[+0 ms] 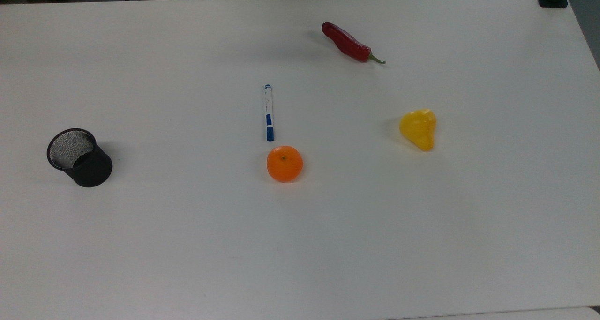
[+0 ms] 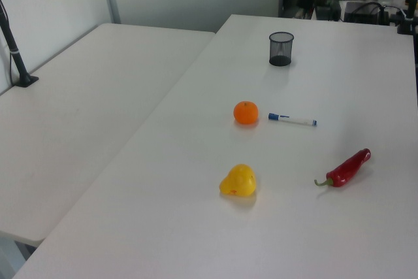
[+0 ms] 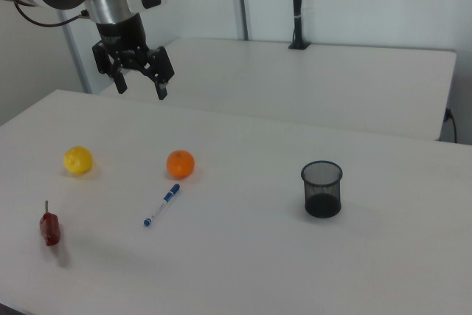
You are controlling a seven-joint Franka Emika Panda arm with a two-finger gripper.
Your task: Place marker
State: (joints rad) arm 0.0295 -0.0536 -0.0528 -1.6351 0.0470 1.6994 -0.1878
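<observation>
**Marker pickup: line up first, then come down**

Marker lies flat on the white bench, untouched, well below my tool and a little toward the right view's right of it. My tool hangs in the air with its two fingers spread apart, gripping nothing. I judge the step in hand to be the reach and grasp, so nothing of the placing is done yet.

To do it well I should turn my wrist so the fingers close across the slim barrel, not along it, and aim for the white middle part rather than the blue cap end. That cap end sits just beside the orange fruit, far below my tool, so I would descend nearer the far end to keep a finger from bumping the fruit. A round barrel may roll, so I should come straight down and close evenly.

Black mesh cup stands upright well off to the right view's right of my tool, likely the goal. Yellow fruit and red chili lie toward the right view's left, clear of the path.
</observation>
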